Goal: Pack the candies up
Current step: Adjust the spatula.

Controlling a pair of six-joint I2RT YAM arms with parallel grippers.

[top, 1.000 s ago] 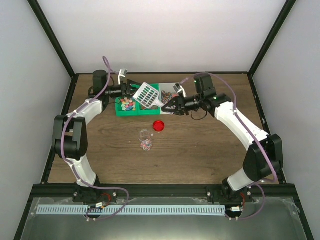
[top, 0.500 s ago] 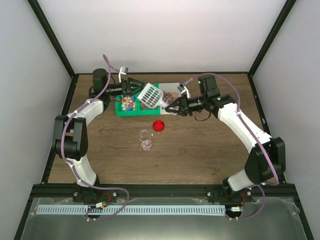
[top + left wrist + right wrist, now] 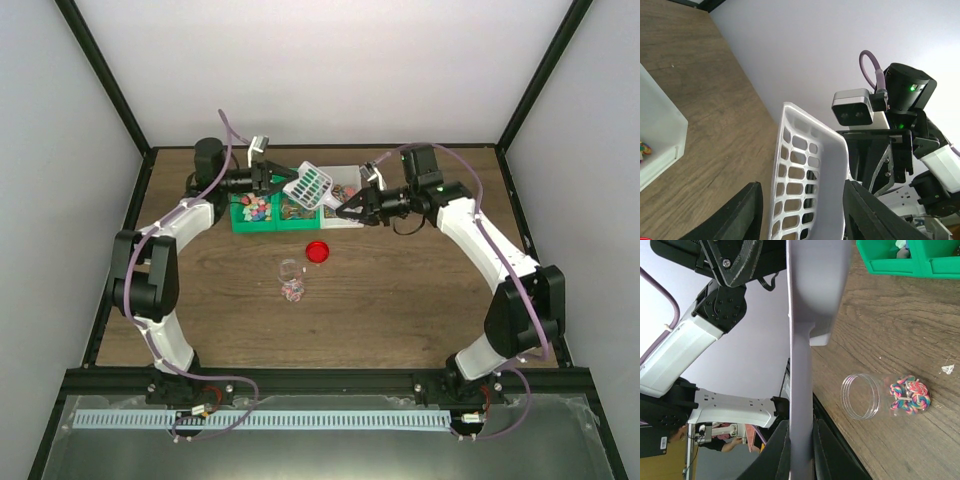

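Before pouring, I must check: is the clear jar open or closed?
Open. The jar has a bare mouth; the red lid lies apart on the table.

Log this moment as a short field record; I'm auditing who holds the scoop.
scoop: white, slotted, raised off the table by the green tray
right gripper: shut on the scoop's handle
left gripper: open, a finger on either side of the scoop's head
candies: mixed colours in the green tray; some in the jar
jar: clear, uncapped, on the table
red lid: on the table, between jar and tray
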